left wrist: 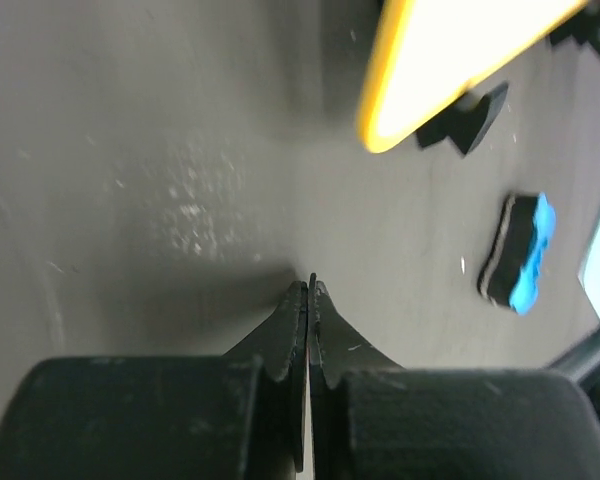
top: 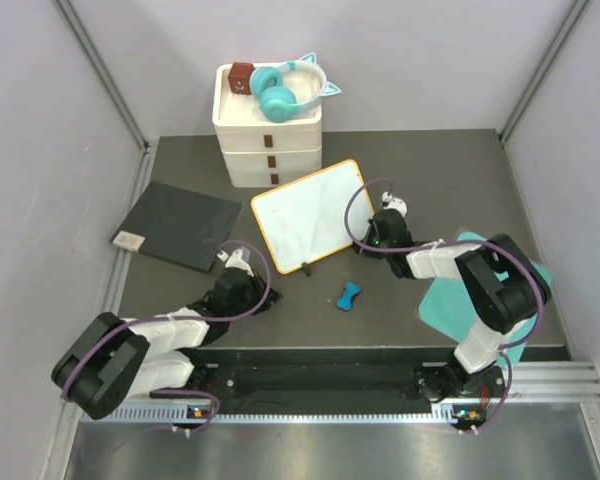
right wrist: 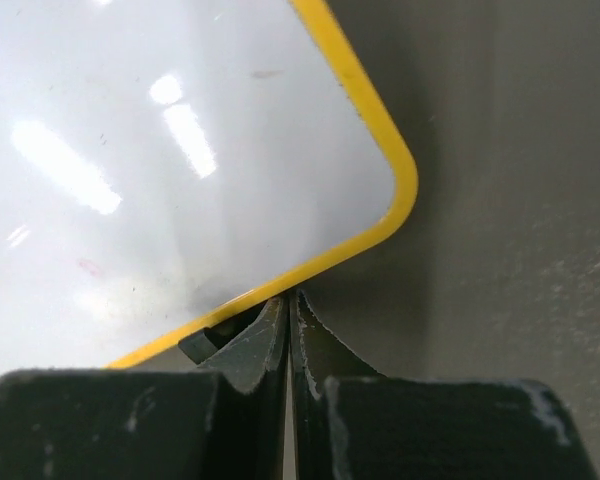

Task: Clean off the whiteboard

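Even overhead light, glare streaks on whiteboard (right wrist: 160, 170), blurred near pincer (left wrist: 308, 290), soft shadows

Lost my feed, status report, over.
Left gripper shut, empty. Right gripper shut at whiteboard corner. Board near clean, faint marks. Blue eraser loose beside it, nothing blocking.

White whiteboard (top: 308, 215), yellow frame; blue eraser (top: 348, 295)

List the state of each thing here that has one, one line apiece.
Whiteboard, on the table, nearly clean, only faint smudges.
Blue eraser, lying on the table, not held.
Left gripper, fingers shut, empty.
Right gripper, fingers shut, empty, beside the whiteboard's frame.
Drawer stack, drawers closed.
Headphones, resting on the drawer stack.
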`<state>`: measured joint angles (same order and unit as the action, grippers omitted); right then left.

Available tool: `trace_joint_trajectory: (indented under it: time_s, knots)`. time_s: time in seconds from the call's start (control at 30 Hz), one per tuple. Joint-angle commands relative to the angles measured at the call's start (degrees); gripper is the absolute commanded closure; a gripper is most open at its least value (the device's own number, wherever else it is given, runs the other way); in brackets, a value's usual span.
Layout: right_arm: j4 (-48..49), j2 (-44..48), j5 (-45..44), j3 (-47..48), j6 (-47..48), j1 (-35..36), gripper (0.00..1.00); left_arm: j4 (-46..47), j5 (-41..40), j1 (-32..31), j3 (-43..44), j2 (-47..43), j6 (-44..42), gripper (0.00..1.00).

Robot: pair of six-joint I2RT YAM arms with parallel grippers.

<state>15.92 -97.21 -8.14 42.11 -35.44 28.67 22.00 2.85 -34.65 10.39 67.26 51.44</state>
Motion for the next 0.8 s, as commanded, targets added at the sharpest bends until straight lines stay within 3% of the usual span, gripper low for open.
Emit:
trace_joint_trajectory:
  time_s: [0.0, 0.4, 0.43, 0.5, 0.53, 0.63, 0.67, 0.7, 0.73, 0.77]
  knots:
    - [-0.19, 2.46, 3.92, -2.47, -2.08, 3.59, 1.00, 0.77, -5.40, -0.24, 2.44, -0.20, -0.64, 1.00]
    - [-3.61, 9.21, 0.42, -5.45, -6.13, 7.72, 1.00, -9.67, -9.70, -0.24, 6.38, -5.74, -3.27, 1.00]
    - [-5.01, 10.54, -0.64, -5.89, -6.13, 7.72, 1.00, -11.00, -10.06, -0.15, 7.18, -6.87, -3.80, 0.95]
    - [-7.39, 13.96, -4.15, -6.86, -6.04, 7.72, 1.00, -15.99, -11.11, -0.24, 10.24, -8.02, -5.82, 0.73]
    - [-8.09, 17.20, -4.60, -7.12, -5.87, 7.63, 1.00, -17.94, -11.64, -0.24, 11.31, -9.16, -6.26, 0.51]
    - [-13.27, 24.22, -5.65, -6.69, -3.67, 7.72, 1.00, -24.25, -12.70, -0.24, 15.96, -11.27, -8.55, 0.29]
    - [-15.11, 25.91, -5.66, -6.60, -2.45, 7.72, 1.00, -24.89, -12.61, -0.15, 16.84, -11.80, -9.68, 0.26]
    - [-15.74, 27.67, -5.57, -6.77, -2.00, 7.72, 0.97, -25.77, -12.52, -0.15, 18.68, -12.15, -10.04, 0.18]
    - [-17.31, 29.78, -5.74, -6.86, -1.74, 7.63, 0.82, -26.74, -11.82, -0.15, 19.57, -12.77, -10.48, 0.06]
    - [-18.11, 33.45, -5.83, -7.12, -0.78, 7.63, 0.74, -27.70, -11.38, -0.15, 20.53, -13.03, -11.61, 0.01]
